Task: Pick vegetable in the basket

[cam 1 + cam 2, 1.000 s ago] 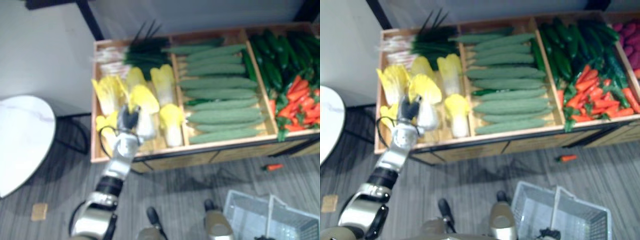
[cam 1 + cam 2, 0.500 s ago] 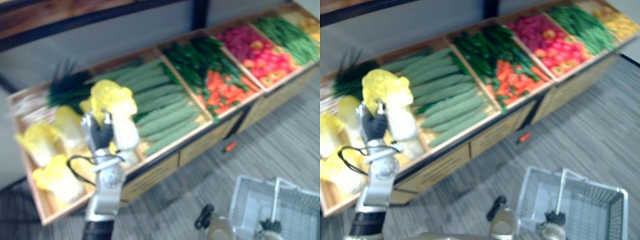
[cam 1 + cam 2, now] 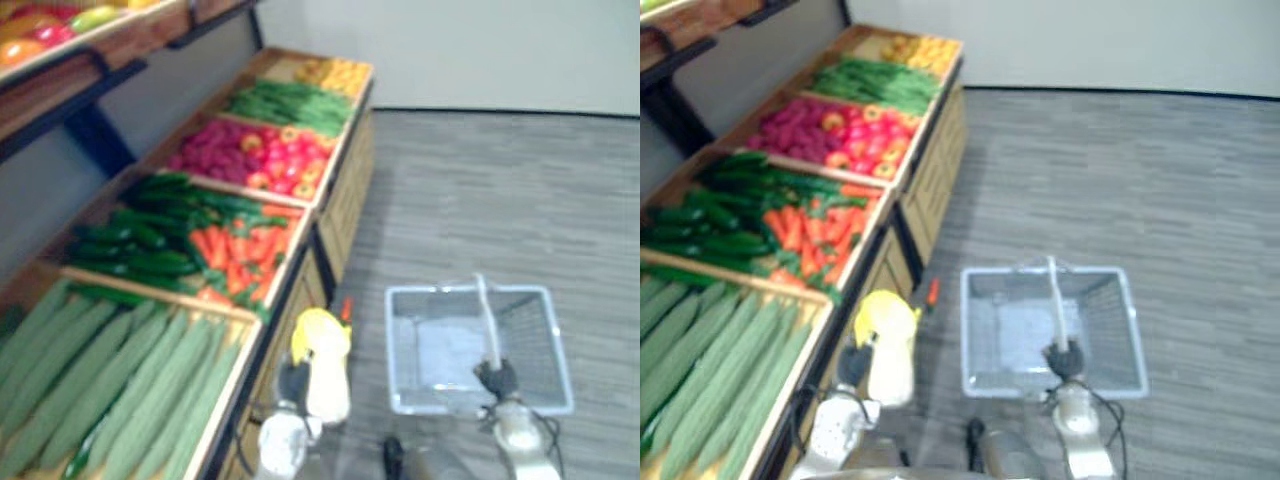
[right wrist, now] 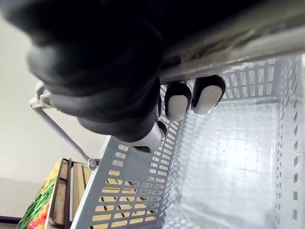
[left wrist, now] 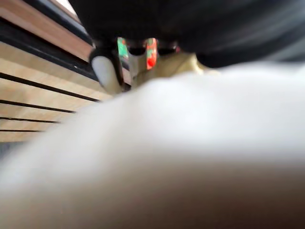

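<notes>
1. The left hand [image 3: 293, 384] is wrapped round a cabbage [image 3: 322, 368] and holds it upright in the air, just left of the basket [image 3: 392, 350]. The grip looks firm, though its wrist view is mostly blur.
2. The right hand [image 4: 177, 101] is clenched on the basket's handle [image 4: 248, 42].
3. The step in hand is carrying the cabbage across.
4. The next move calls for shifting the cabbage right over the rim, lowering it inside, then letting go.

The cabbage [image 3: 322, 365], pale white at the stem with a yellow leafy top, stood upright in the grip of the left hand [image 3: 293, 382], near but apart from the light-grey grid-walled basket [image 3: 440, 352], which hung level by its raised handle [image 3: 487, 325] from the right hand [image 3: 497, 378].
</notes>
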Available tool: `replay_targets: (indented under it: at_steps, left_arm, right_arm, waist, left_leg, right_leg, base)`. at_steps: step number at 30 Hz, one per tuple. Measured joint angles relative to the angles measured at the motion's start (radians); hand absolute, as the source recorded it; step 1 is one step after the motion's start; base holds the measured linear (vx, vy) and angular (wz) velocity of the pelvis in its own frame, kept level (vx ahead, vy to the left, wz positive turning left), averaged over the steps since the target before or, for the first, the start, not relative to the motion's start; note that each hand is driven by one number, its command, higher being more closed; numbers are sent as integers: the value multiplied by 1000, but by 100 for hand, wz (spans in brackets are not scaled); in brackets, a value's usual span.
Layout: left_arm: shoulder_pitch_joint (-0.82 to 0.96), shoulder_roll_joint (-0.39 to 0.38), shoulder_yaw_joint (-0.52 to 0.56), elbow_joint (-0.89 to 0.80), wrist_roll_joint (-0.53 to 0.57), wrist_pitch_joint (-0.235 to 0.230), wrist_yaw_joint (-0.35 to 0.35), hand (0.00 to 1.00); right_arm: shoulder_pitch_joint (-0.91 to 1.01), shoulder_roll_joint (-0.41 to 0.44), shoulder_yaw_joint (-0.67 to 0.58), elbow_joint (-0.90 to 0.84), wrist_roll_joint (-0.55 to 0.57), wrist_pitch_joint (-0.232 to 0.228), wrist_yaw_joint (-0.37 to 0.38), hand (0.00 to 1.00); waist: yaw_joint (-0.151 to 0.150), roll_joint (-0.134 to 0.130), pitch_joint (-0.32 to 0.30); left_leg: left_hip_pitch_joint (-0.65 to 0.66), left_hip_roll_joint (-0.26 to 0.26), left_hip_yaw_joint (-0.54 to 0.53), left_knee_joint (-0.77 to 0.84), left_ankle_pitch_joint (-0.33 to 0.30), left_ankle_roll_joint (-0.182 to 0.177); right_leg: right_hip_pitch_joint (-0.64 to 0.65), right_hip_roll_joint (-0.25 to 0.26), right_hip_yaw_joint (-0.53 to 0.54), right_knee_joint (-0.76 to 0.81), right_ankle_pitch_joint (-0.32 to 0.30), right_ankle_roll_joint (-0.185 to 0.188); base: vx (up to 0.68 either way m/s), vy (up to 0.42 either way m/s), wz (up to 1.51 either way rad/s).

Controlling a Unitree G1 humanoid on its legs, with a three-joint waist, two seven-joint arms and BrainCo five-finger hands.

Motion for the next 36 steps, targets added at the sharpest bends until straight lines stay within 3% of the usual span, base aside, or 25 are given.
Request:
replay_targets:
  at_steps: [2, 3, 5, 6, 7, 8, 9, 12, 13, 15, 17, 18, 19, 20, 21, 23, 26, 27, 28, 29, 30, 31, 33, 35, 36]
  left_arm:
    - [0, 1, -2, 6, -5, -1, -11, 100]
    - [-6, -2, -12, 13, -6, -2, -25, 100]
    - [-9, -4, -25, 32, -6, -5, -36, 100]
    - [-19, 5, -37, 62, -6, -8, -50, 100]
    - [-26, 6, -44, 73, -6, -8, -59, 100]
    - [-40, 12, -64, 90, -6, -9, -72, 100]
    - [-55, 18, -92, 94, -6, -9, -79, 100]
    - [-86, 32, -156, 100, -9, -8, -80, 100]
    - [-94, 38, -176, 99, -14, -8, -79, 100]
    - [-115, 51, -181, 87, -45, -8, -64, 100]
    - [-137, 53, -176, 86, -46, -8, -51, 100]
    - [-150, 54, -176, 86, -46, -8, -42, 0]
    - [-161, 56, -176, 86, -46, -8, -35, 0]
    - [-164, 58, -176, 86, -46, -9, -34, 0]
    - [-164, 71, -177, 98, -45, -10, -34, 0]
    - [-168, 47, -176, 122, -45, 1, -33, 0]
    - [-169, 43, -160, 142, -41, 1, -26, 0]
    - [-163, 39, -129, 164, -40, 1, -24, 0]
    - [-162, 28, -110, 179, -37, 2, -22, 0]
    - [-162, 8, -81, 191, -35, 7, -16, 0]
    - [-153, 3, -49, 204, -35, 10, 0, 0]
    - [-148, 4, -37, 206, -35, 11, 8, 0]
    - [-147, -5, -26, 204, -33, 11, 22, 0]
    - [-146, -14, -27, 204, -32, 11, 23, 0]
    - [-146, -23, -27, 203, -24, 11, 22, 0]
  right_arm:
    - [-29, 3, 62, -1, -2, -1, 21, 100]
    - [-58, 6, 110, 0, -2, -3, 32, 100]
    - [-70, 12, 148, -1, -2, -4, 39, 100]
    - [-83, 38, 196, -2, -2, -7, 46, 100]
    - [-85, 48, 210, -2, -3, -8, 50, 100]
    - [-84, 67, 232, -2, -4, -9, 60, 100]
    - [-86, 85, 253, -2, -6, -9, 66, 100]
    - [-90, 97, 303, 1, -31, -2, 81, 100]
    - [-96, 98, 325, 2, -32, -2, 84, 100]
    - [-143, 99, 351, 2, -34, -2, 86, 100]
    - [-186, 98, 367, 2, -33, -4, 86, 100]
    - [-209, 98, 370, 2, -31, -7, 85, 100]
    - [-220, 98, 379, 2, -30, -15, 85, 100]
    - [-222, 98, 380, 1, -29, -17, 86, 100]
    - [-223, 100, 403, 2, -19, -18, 86, 100]
    - [-228, 80, 418, 5, 1, -15, 89, 100]
    - [-226, 74, 427, 5, 20, -13, 107, 100]
    - [-224, 69, 442, 5, 42, -10, 111, 100]
    - [-225, 59, 452, 5, 53, -10, 118, 100]
    - [-223, 47, 466, 4, 74, -10, 130, 100]
    - [-215, 28, 487, 3, 96, -10, 145, 100]
    - [-210, 19, 490, -1, 97, -10, 150, 100]
    - [-188, -6, 473, -59, 96, -9, 151, 100]
    - [-178, -21, 441, -84, 95, -9, 152, 100]
    - [-161, -33, 413, -105, 92, -9, 152, 100]
  waist:
    - [21, -4, 3]
    - [30, 11, 4]
    - [42, 24, -4]
    - [44, 5, -5]
    - [41, -6, -6]
    - [41, -41, -8]
    - [37, -82, -4]
    - [30, -96, 6]
    - [29, -100, 7]
    - [27, -100, 6]
    - [28, -87, 13]
    - [27, -75, 17]
    - [26, -71, 14]
    - [26, -77, 11]
    - [24, -97, 1]
    - [25, -40, -4]
    - [19, -35, -6]
    - [18, -38, -5]
    - [21, -28, 0]
    - [24, -19, 6]
    - [30, -14, 13]
    - [33, -16, 14]
    - [37, -18, 16]
    - [42, -18, 15]
    - [44, -16, 14]
  left_leg:
    - [-20, -53, -47, -256, 6, -14]
    - [-25, -56, -59, -441, 54, -50]
    - [1, -49, -44, -458, 93, -52]
    - [21, -66, -16, -471, 112, -21]
    - [31, -70, -7, -478, 120, -7]
    - [63, -95, 24, -514, 124, 14]
    - [113, -131, 54, -561, 124, 26]
    - [214, -157, 73, -582, 107, 67]
    - [249, -160, 72, -588, 103, 72]
    - [284, -147, 50, -607, 102, 73]
    - [283, -123, 23, -609, 99, 68]
    - [284, -98, 9, -606, 90, 52]
    - [288, -80, 1, -602, 75, 26]
    - [289, -78, 1, -597, 63, 6]
    - [303, -78, -5, -568, 13, -56]
    - [301, -10, -14, -550, 6, -70]
    - [298, 25, -5, -525, 51, -75]
    - [266, 37, -26, -406, 52, -73]
    - [238, 47, -34, -322, 57, -65]
    - [185, 61, -40, -191, 94, -51]
    - [119, 84, -31, -33, 198, -58]
    - [93, 97, -15, 26, 228, -65]
    - [-42, 121, 144, 68, 100, -38]
    - [-73, 116, 258, -4, 78, -25]
    - [-70, 119, 405, -113, 87, -10]
  right_leg:
    - [12, -7, 59, -18, -2, 4]
    - [18, -1, 90, -37, -2, 10]
    - [39, 6, 135, -57, 7, 24]
    - [40, -8, 171, -51, 4, 67]
    - [32, -14, 181, -27, -12, 83]
    - [1, -43, 188, 54, -66, 107]
    - [-45, -83, 173, 189, -118, 167]
    - [-136, -133, 72, 517, -102, 243]
    - [-157, -156, 32, 593, -96, 240]
    - [-210, -217, -62, 636, -163, 142]
    - [-241, -232, -95, 570, -173, 131]
    - [-256, -233, -99, 470, -168, 137]
    - [-255, -240, -89, 318, -133, 164]
    - [-249, -249, -81, 236, -85, 164]
    - [-225, -273, -43, 113, 94, 216]
    - [-215, -211, -65, 130, 91, 179]
    - [-189, -173, -85, 126, 66, 156]
    - [-130, -162, -99, 92, 18, 156]
    - [-106, -152, -108, 80, 14, 154]
    - [-69, -144, -121, 58, 10, 148]
    - [-7, -140, -135, 20, 7, 143]
    - [22, -145, -144, -7, 0, 133]
    - [97, -174, -208, -91, -6, 123]
    - [117, -193, -245, -123, -5, 124]
    - [143, -200, -292, -153, -3, 135]
  base:
    - [236, 257, -139]
    - [211, 229, -137]
    - [266, 229, -117]
    - [321, 265, -89]
    - [358, 297, -81]
    - [289, 207, -46]
    - [296, 187, -40]
    - [291, 129, -4]
    - [363, 58, 12]
    - [386, 2, 22]
    - [308, -98, 25]
    - [359, -187, 34]
    - [300, -183, 32]
    - [419, -290, 43]
    - [377, -270, 27]
    - [375, -276, 7]
    - [222, -200, 6]
    - [215, -194, 18]
    - [229, -216, 19]
    - [166, -140, 23]
    - [171, -114, 28]
    - [175, -73, 52]
    - [204, -32, 79]
    - [120, 18, 65]
    - [234, 91, 96]
